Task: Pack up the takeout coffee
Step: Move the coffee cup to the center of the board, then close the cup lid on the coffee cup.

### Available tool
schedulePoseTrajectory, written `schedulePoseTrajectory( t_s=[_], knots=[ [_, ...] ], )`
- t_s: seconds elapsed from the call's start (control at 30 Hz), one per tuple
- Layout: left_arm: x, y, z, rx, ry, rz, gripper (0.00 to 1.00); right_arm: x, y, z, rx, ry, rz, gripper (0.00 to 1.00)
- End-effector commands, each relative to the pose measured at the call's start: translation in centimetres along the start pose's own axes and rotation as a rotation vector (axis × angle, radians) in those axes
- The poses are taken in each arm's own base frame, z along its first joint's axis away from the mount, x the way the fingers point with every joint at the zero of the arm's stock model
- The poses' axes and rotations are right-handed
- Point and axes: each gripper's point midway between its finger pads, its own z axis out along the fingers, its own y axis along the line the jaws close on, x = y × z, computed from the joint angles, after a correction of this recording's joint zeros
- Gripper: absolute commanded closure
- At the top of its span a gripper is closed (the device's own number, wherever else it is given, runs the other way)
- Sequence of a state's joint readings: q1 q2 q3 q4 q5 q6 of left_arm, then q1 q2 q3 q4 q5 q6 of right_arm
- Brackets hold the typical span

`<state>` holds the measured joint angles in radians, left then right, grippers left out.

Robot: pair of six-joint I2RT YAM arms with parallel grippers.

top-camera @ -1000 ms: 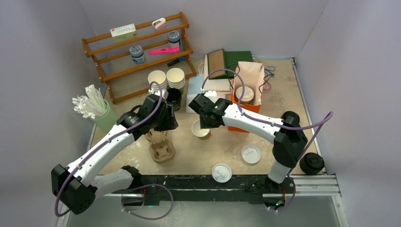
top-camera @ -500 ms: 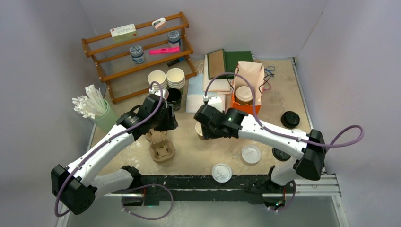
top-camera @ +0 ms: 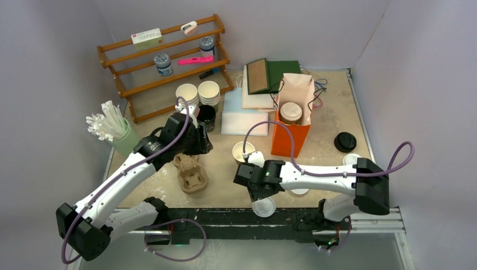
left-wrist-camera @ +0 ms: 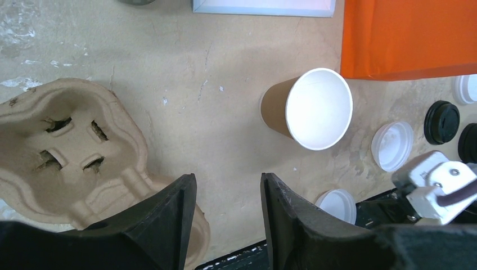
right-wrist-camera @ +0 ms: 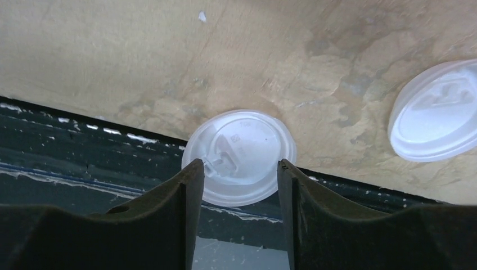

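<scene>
The brown cup (left-wrist-camera: 315, 109) stands upright, mouth up, on the scuffed tan table (left-wrist-camera: 225, 73) near the orange bag (left-wrist-camera: 410, 39); a white lid (right-wrist-camera: 239, 156) lies flat at the near edge under the spread, empty right gripper (right-wrist-camera: 236, 169), the left gripper (left-wrist-camera: 226, 180) likewise spread.

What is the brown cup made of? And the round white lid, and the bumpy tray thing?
The brown cup looks like kraft paper: matte brown outside, smooth white inside. The round white lid looks like thin plastic: glossy, slightly see-through, with moulded ridges. The bumpy tray seems to be pressed paper pulp: rough, dull tan, ragged slots.
</scene>
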<state>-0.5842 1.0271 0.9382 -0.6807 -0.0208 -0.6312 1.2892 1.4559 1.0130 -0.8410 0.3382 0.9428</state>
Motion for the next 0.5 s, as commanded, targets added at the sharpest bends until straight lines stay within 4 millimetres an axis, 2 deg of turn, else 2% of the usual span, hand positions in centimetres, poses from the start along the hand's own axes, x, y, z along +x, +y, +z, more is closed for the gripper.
schedulePoseTrajectory(
  t_s=[0.0,0.23,0.47],
  knots=[
    [-0.4,-0.1,-0.7,0.026,-0.034,0.021,0.51,0.8,2.3,0.0,-0.125,0.025,0.013,0.47],
    [-0.4,0.0,-1.5,0.046,-0.060,0.048,0.49,1.9,4.6,0.5,-0.183,0.068,-0.063,0.47],
    [-0.3,0.2,-1.4,0.036,-0.056,0.053,0.49,3.4,3.7,1.9,-0.112,0.134,-0.084,0.48]
  ],
)
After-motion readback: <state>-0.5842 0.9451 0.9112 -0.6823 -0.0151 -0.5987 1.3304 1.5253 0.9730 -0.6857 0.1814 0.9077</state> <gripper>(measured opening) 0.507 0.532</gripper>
